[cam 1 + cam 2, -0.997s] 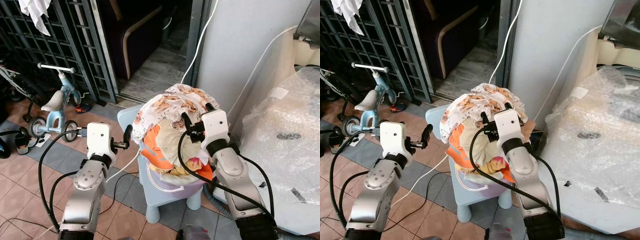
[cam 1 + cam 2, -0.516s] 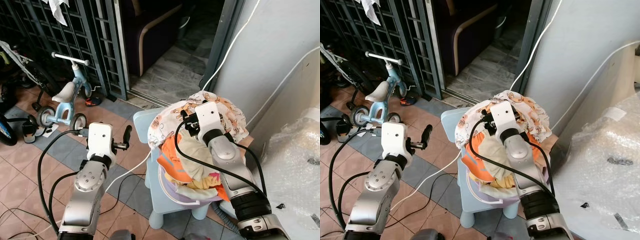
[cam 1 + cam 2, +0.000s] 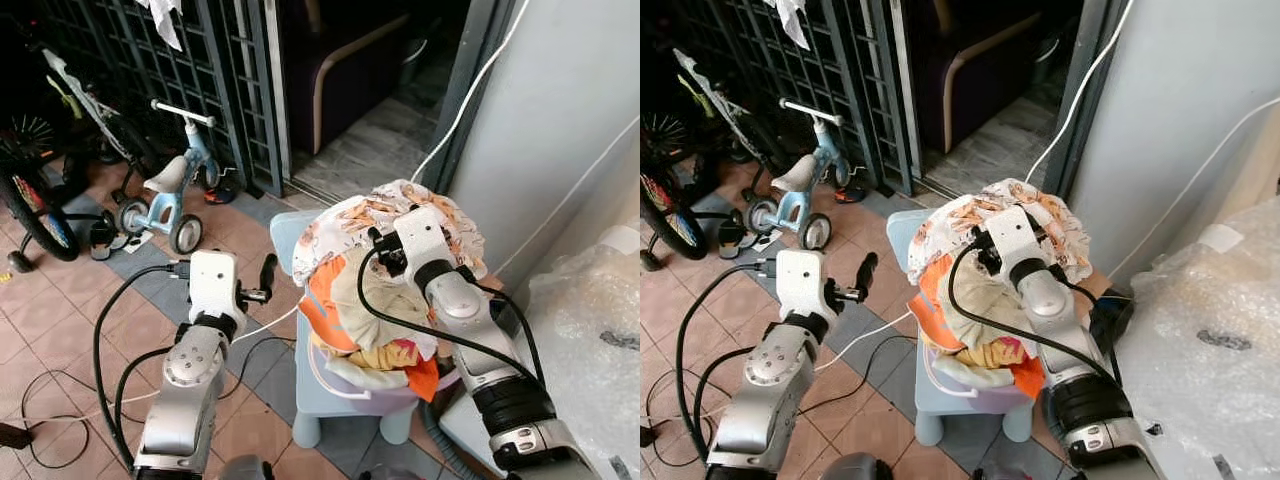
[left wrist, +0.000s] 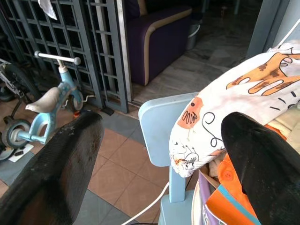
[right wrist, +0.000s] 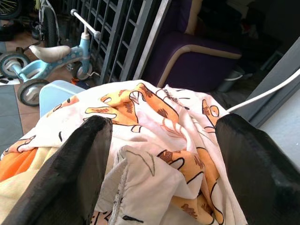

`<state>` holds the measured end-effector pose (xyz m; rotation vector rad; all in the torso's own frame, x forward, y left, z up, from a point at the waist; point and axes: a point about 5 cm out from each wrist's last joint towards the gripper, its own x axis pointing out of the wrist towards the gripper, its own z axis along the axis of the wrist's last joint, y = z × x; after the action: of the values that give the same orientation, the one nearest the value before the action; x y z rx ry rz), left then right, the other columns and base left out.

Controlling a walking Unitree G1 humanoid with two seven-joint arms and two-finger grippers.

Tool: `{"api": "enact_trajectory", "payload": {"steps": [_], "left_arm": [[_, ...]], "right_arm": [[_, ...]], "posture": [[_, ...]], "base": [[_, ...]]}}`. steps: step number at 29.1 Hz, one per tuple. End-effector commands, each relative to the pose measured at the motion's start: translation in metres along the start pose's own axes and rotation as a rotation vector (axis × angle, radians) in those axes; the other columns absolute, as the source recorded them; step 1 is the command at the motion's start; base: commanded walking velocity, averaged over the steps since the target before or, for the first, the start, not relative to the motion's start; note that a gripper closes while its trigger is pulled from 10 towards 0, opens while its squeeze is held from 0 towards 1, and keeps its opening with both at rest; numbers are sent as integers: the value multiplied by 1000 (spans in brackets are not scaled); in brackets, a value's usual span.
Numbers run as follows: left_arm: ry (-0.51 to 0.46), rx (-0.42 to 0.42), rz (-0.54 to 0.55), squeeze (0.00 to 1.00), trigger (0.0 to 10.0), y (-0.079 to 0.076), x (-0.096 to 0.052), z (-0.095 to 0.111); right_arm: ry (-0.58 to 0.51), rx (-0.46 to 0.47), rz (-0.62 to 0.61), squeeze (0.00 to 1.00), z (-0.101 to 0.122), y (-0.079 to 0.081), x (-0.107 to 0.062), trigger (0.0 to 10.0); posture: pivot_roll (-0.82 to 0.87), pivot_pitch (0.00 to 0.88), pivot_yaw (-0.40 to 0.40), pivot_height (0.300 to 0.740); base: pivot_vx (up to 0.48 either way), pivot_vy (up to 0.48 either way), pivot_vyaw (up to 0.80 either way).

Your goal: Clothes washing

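Observation:
A heap of clothes [image 3: 372, 305] fills a purple basin [image 3: 352, 388] on a light blue stool [image 3: 287, 230]. On top lies a white cloth with an orange animal print [image 3: 345, 212]; orange and cream pieces sit under it. My right gripper [image 3: 385, 255] rests on the top of the heap, open, its fingers [image 5: 70, 178] straddling the printed cloth [image 5: 154, 122]. My left gripper [image 3: 262, 285] hangs open beside the stool's left edge, level with the heap and apart from it. The left wrist view has the stool corner [image 4: 157, 117] and the cloth's hem [image 4: 206, 126] between its fingers.
A child's blue balance bike [image 3: 170, 190] and a bicycle [image 3: 30, 200] stand left by a metal gate [image 3: 150, 70]. A dark sofa [image 3: 345, 60] is beyond the doorway. A bubble-wrapped bulk [image 3: 590, 300] crowds the right. A white cable [image 3: 470, 85] runs down the grey wall; cables lie on the tiles.
The camera has swung, bringing the bicycle into view on the left. My right gripper has moved from the heap's right side onto its top. The left gripper stays open beside the stool.

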<state>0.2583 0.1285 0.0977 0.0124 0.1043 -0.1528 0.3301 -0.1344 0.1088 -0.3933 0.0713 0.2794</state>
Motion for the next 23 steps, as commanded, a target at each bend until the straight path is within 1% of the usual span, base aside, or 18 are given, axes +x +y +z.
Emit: {"api": "enact_trajectory", "payload": {"steps": [1, 3, 5, 6, 7, 10, 14, 16, 21, 22, 23], "left_arm": [[-14, 10, 12, 0, 10000, 3, -1, 3], [-13, 11, 12, 0, 10000, 3, -1, 3], [-11, 10, 13, 0, 10000, 3, -1, 3], [-10, 9, 14, 0, 10000, 2, -2, 2], [-7, 8, 15, 0, 10000, 2, -3, 2], [-3, 7, 16, 0, 10000, 2, -3, 1], [-1, 7, 15, 0, 10000, 2, -3, 1], [6, 10, 6, 0, 10000, 2, -2, 0], [16, 15, -15, 0, 10000, 0, 0, -1], [23, 26, -33, 0, 10000, -1, 1, -2], [25, 29, -37, 0, 10000, -1, 2, -2]], "right_arm": [[22, -35, 11, 0, 1, -1, 6, 10000], [48, -60, 12, 0, -1, -2, 8, 10000], [83, -56, 33, 0, -5, 0, 10, 10000], [110, -63, 50, 0, -9, 1, 11, 7725], [157, -54, 96, 0, -15, 7, 11, 0], [204, -6, 128, 0, -23, 15, 10, 0], [232, 25, 137, 0, -27, 16, 10, 0], [263, 88, 143, 0, -30, 13, 10, 0], [280, 136, 151, 0, -30, 5, 10, 0], [290, 145, 149, 0, -31, 0, 9, 0], [292, 146, 148, 0, -31, -2, 8, 0]], "posture": [[-42, 22, -4, 740], [-40, 24, -6, 740], [-38, 25, -8, 740], [-36, 25, -10, 740], [-33, 26, -12, 740], [-30, 26, -12, 740], [-32, 27, -10, 740], [-39, 27, -1, 740], [-42, 25, 9, 740], [-45, 23, 13, 740], [-45, 23, 13, 740]], "base": [[0, 0, 0], [0, 0, 0], [0, 0, 0], [0, 0, 0], [0, 0, 0], [0, 0, 0], [0, 0, 0], [0, 0, 0], [0, 0, 0], [0, 0, 0], [0, 0, 0]]}}
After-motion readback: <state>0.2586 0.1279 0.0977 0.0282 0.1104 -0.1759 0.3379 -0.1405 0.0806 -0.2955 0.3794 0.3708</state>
